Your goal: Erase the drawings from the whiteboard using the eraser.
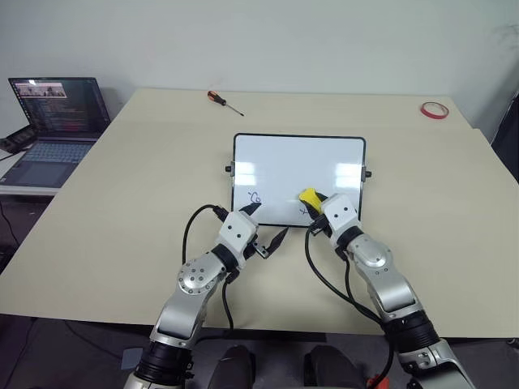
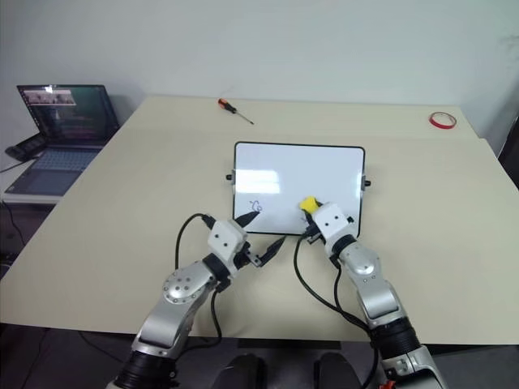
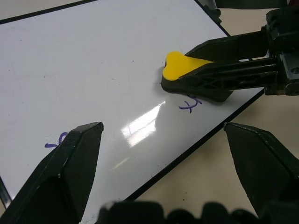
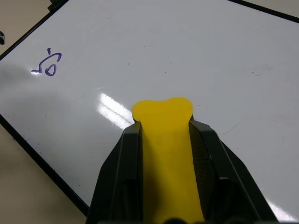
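Yellow eraser (image 4: 166, 140) pinched in right gripper (image 3: 187, 79) by whiteboard (image 1: 298, 162) scribble (image 3: 189, 103); left gripper (image 3: 163, 154) spread empty; board might slide unbraced.

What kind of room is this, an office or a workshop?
Probably an office or lab workspace: a big beige table against a plain wall, an open laptop on a side desk, and a screwdriver lying near a whiteboard.
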